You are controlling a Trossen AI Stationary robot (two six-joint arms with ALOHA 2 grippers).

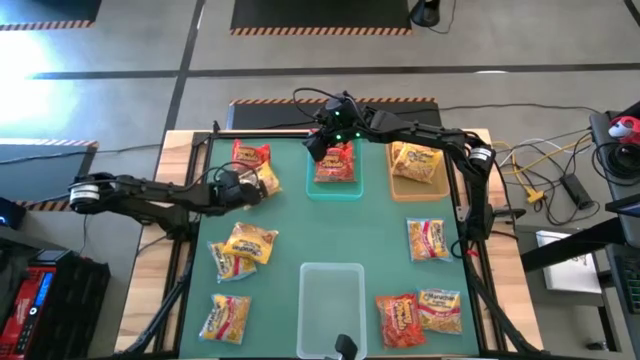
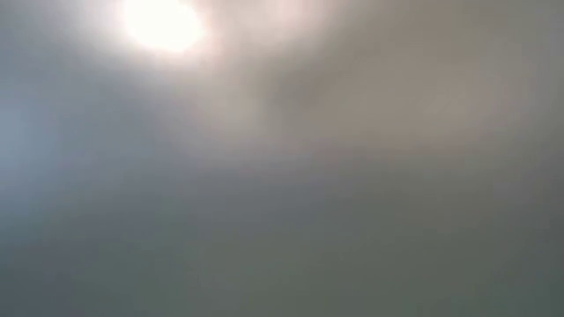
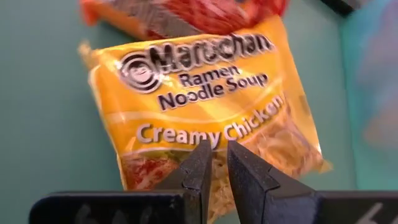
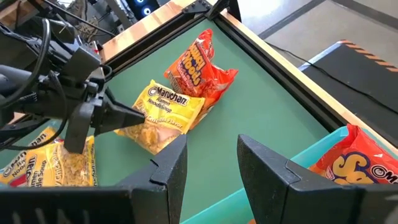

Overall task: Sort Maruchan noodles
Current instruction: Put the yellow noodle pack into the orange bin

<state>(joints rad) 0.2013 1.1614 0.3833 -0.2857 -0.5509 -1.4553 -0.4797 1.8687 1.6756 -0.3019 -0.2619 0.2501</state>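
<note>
My left gripper [image 1: 243, 186] is at the table's far left, shut on a yellow Maruchan Creamy Chicken packet [image 3: 205, 93]. That packet [image 4: 165, 115] lies beside a red packet [image 4: 196, 68], and its far end overlaps the red one. My right gripper [image 4: 211, 168] hangs open over the teal bin [image 1: 335, 190] at the far middle. Nothing is between its fingers. A red packet [image 1: 335, 163] lies in the teal bin. Yellow packets [image 1: 417, 160] lie in the tan bin [image 1: 417, 190]. My left gripper pinches the yellow packet between its two fingers at the edge of its picture end [image 3: 214, 163], opposite the logo. The fingers [image 4: 127, 115] come slanting down from the table's left. The packet sits tilted, its logo end against the red packet. Whether it is clear of the mat I cannot tell.
A clear bin [image 1: 332, 295] stands at the near middle. Loose packets lie on the green mat: three yellow ones at the near left [image 1: 250, 243] [image 1: 225, 318], one at the right [image 1: 428, 240], and a red and a yellow one at the near right [image 1: 400, 318].
</note>
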